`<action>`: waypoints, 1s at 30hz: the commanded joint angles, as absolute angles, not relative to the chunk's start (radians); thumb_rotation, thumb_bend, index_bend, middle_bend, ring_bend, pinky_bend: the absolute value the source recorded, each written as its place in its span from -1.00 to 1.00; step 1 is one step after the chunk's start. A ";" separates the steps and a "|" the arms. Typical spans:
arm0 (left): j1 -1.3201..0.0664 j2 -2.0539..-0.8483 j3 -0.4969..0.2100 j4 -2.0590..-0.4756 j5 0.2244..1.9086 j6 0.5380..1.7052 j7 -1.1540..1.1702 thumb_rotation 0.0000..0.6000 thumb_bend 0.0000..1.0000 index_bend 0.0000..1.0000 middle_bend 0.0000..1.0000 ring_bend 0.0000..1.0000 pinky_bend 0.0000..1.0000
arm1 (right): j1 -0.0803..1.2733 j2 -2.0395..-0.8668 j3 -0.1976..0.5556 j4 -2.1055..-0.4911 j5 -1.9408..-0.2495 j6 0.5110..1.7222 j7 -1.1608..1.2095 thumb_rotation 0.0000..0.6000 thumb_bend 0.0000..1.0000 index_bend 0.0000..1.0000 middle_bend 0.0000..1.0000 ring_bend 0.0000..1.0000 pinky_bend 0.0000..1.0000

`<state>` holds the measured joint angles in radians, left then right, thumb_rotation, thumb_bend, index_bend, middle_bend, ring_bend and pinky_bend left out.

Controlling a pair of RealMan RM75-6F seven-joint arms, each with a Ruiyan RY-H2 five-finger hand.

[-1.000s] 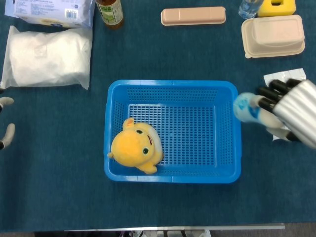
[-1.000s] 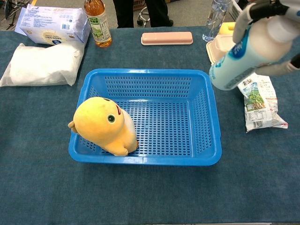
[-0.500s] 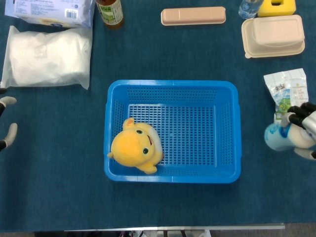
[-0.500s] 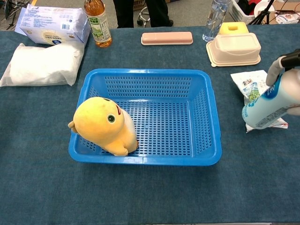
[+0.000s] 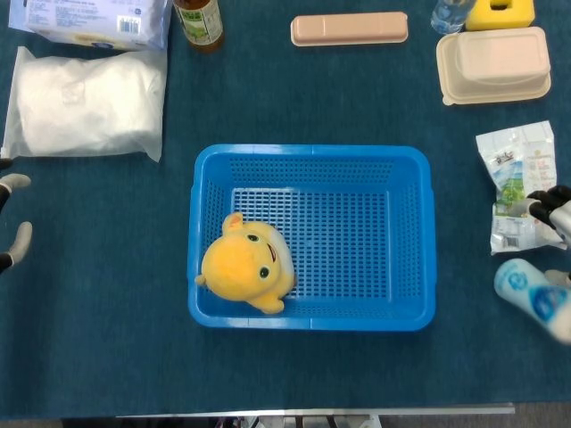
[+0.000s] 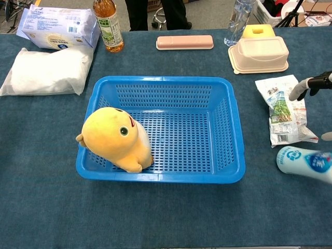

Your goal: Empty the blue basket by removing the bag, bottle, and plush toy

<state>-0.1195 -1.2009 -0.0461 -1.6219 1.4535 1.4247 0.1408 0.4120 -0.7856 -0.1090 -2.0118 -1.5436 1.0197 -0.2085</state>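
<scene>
the soft, light plush toy [image 6: 115,140] sits in the blue basket [image 6: 228,129], easy to squeeze around its round body, while the right hand [image 6: 311,84] looks loose beside the lying bottle [image 6: 305,163].

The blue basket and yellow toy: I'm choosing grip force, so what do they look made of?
The blue basket looks like rigid, slightly glossy molded plastic, judging by its perforated grid walls. The yellow toy looks like soft matte plush fabric, with a fuzzy rounded surface.
</scene>
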 commanded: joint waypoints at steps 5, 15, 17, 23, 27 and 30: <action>-0.119 -1.204 -0.043 -1.617 1.450 1.423 0.137 1.00 -0.30 -0.43 -0.63 -0.61 -0.15 | 0.405 -0.802 -0.097 -1.992 -1.544 1.022 -0.186 1.00 -1.00 -0.41 -0.33 -0.38 0.29; -0.115 -1.207 -0.039 -1.611 1.457 1.432 0.126 1.00 -0.30 -0.43 -0.63 -0.61 -0.15 | 0.390 -0.824 -0.071 -1.966 -1.546 1.054 -0.167 1.00 -1.00 -0.41 -0.33 -0.39 0.27; -0.116 -1.202 -0.039 -1.621 1.467 1.440 0.129 1.00 -0.30 -0.43 -0.63 -0.61 -0.15 | 0.376 -0.829 -0.060 -1.960 -1.562 1.099 -0.162 1.00 -1.00 -0.41 -0.33 -0.40 0.26; -0.134 -1.162 -0.029 -1.710 1.534 1.442 0.101 1.00 -0.30 -0.44 -0.64 -0.61 -0.15 | 0.321 -0.836 -0.020 -1.943 -1.640 1.279 -0.139 1.00 -1.00 -0.41 -0.33 -0.42 0.22; -0.164 -1.120 -0.005 -1.785 1.607 1.408 0.061 1.00 -0.30 -0.55 -0.66 -0.63 -0.16 | 0.287 -0.846 0.015 -1.920 -1.671 1.391 -0.148 1.00 -1.00 -0.41 -0.34 -0.43 0.20; -0.189 -1.092 0.015 -1.825 1.662 1.377 0.045 1.00 -0.31 -0.67 -0.70 -0.68 -0.21 | 0.273 -0.855 0.038 -1.902 -1.670 1.439 -0.167 1.00 -1.00 -0.41 -0.34 -0.43 0.18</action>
